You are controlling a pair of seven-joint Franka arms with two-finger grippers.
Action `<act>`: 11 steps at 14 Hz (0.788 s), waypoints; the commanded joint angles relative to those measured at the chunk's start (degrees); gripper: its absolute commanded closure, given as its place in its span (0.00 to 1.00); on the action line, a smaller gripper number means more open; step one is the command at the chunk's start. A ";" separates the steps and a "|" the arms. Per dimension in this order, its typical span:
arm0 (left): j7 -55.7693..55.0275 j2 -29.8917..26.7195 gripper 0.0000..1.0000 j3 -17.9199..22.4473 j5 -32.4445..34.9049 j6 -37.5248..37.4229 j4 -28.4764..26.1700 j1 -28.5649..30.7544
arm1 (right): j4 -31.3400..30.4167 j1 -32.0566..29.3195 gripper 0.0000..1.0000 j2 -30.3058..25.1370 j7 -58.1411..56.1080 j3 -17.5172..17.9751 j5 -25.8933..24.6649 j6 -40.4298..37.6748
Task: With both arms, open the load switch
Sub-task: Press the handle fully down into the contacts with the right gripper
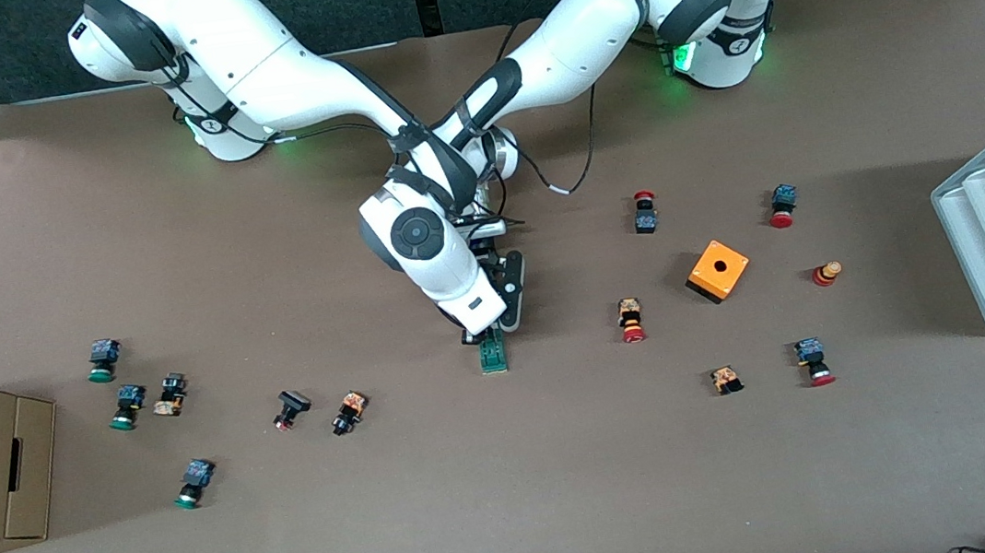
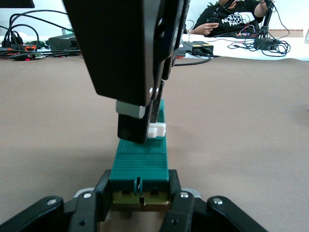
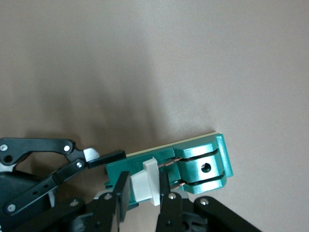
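Load switch (image 1: 492, 353): flat on the brown table (image 1: 518, 496), centre of the front view, just below the crossed arms; dark green, white sliding piece (image 3: 147, 181) on top.
Right gripper (image 3: 145, 195): closed, fingers pinching the white sliding piece.
Left gripper (image 2: 139, 200): clamped on the switch's end, low at the table.
Orange cube box (image 1: 717, 270): centre-right, well apart.
Push buttons: scattered both sides.
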 commanded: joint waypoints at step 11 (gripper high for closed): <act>-1.47 1.59 0.67 0.37 -0.09 0.22 0.45 -0.47 | -0.74 0.76 0.71 1.41 1.41 -0.37 -1.02 3.21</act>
